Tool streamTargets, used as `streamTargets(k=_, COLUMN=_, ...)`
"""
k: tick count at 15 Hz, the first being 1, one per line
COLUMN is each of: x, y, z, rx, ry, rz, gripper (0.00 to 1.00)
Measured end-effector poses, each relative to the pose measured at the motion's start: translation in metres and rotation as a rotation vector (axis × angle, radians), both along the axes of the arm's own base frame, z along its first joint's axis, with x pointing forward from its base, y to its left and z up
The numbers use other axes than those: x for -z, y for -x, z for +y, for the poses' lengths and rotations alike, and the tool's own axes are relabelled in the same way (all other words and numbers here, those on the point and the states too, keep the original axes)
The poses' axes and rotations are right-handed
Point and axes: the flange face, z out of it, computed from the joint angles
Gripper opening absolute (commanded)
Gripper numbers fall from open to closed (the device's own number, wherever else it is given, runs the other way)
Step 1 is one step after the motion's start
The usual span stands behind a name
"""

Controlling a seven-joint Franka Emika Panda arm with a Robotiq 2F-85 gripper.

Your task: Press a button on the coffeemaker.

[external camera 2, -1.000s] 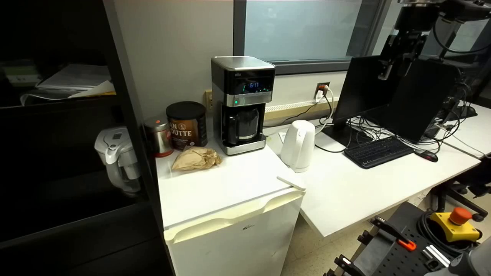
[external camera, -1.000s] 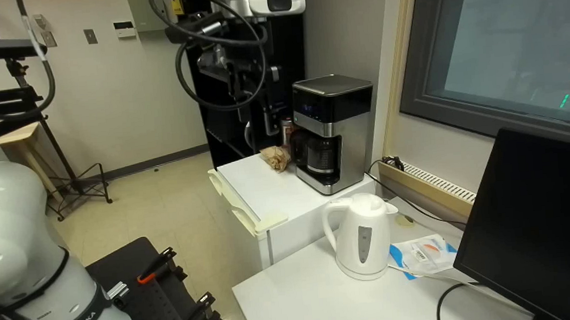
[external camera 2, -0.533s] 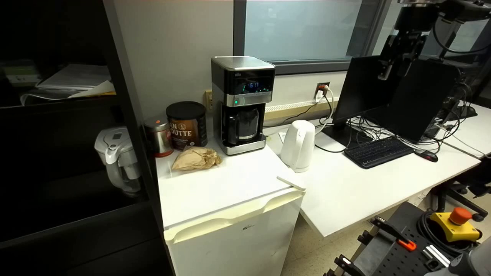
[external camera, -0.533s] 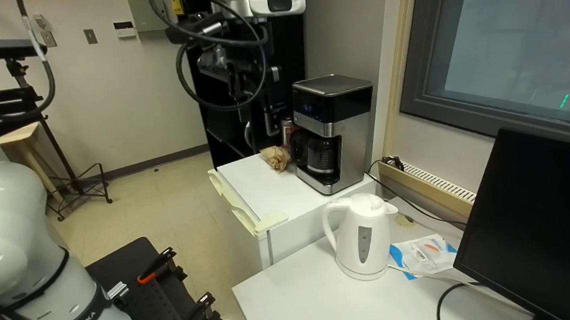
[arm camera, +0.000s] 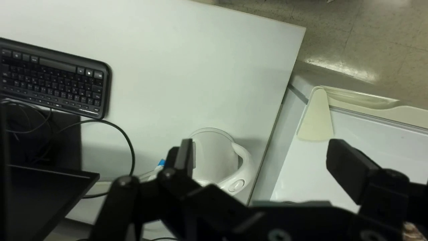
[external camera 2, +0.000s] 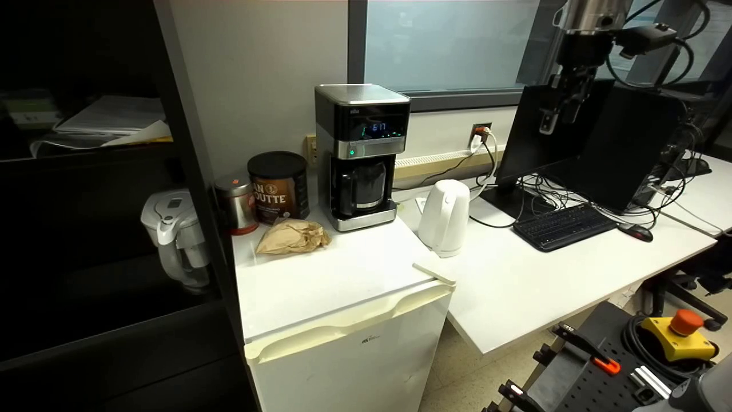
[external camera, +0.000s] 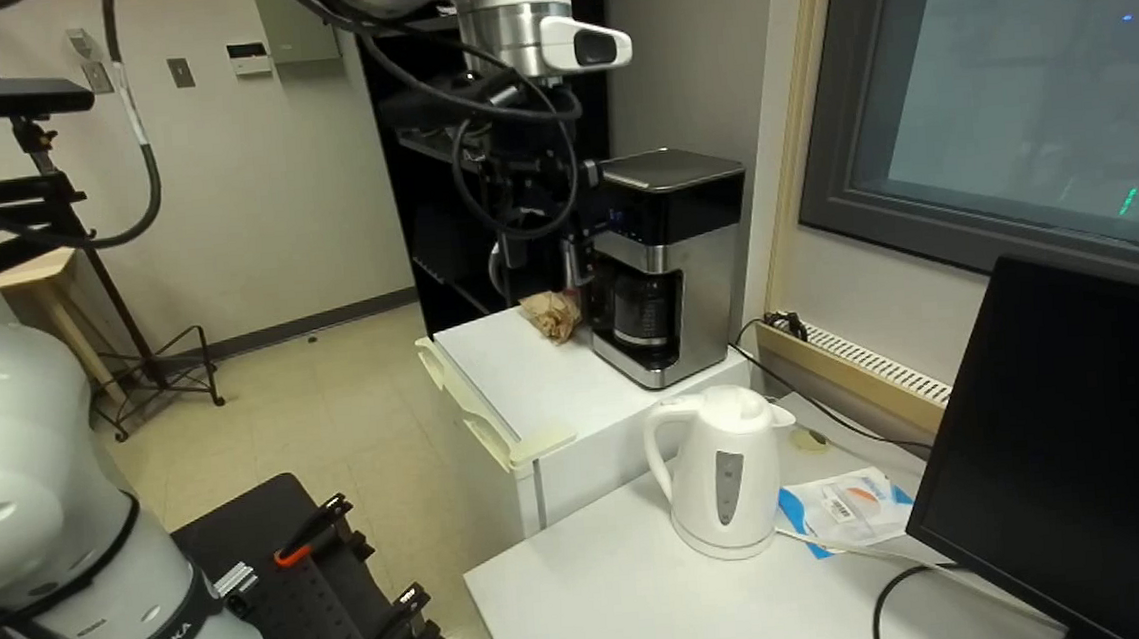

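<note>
While the gripper (arm camera: 262, 157) hangs in mid-air, we can tell from the wrist view that its jaws stand wide apart, with nothing held between them. Beyond it in that view we make out the white kettle (arm camera: 215, 160), partly covered by one finger (arm camera: 184, 155), and the top of the small fridge (arm camera: 378, 137). In an exterior view its tips (external camera 2: 549, 121) show against the black monitor (external camera 2: 526, 140), and well apart from them we find the coffeemaker (external camera 2: 366, 150), upright on the fridge; in an exterior view the gripper (external camera: 545, 258) hides a strip of the coffeemaker's front. On that front we see a lit display (external camera 2: 380, 127) with blue figures, and below it a green light (external camera 2: 351, 152) on the silver band (external camera 2: 380, 148). The carafe (external camera 2: 369, 186) sits within the lower part. Also on the fridge lies a crumpled paper bag (external camera 2: 293, 236), with a coffee can (external camera 2: 278, 191) and a steel canister (external camera 2: 237, 203) behind it; the canister is just beside the black shelf (external camera 2: 189, 143), where we spot a water pitcher (external camera 2: 177, 234). On the desk (external camera 2: 537, 297) the kettle stands just beside the fridge, a blue-and-white packet (external camera: 849, 510) near it. Farther along we have the keyboard (external camera 2: 563, 226), the mouse (external camera 2: 636, 232) just beside it. Outermost, we note a yellow box (external camera 2: 672, 341) with a red knob (external camera 2: 686, 321) near the robot's base (external camera: 148, 600).
</note>
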Motion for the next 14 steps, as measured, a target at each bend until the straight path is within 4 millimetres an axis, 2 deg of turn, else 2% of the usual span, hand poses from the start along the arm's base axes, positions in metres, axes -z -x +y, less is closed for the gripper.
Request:
streamTargets(k=7, x=0.04, y=-0.044, z=0.037, rx=-0.198, ry=0.074, rz=0.083, gripper=1.0)
streamTargets(k=14, x=0.076, y=-0.077, z=0.08, rx=-0.385, ry=0.171, rz=0.151, gripper=1.0)
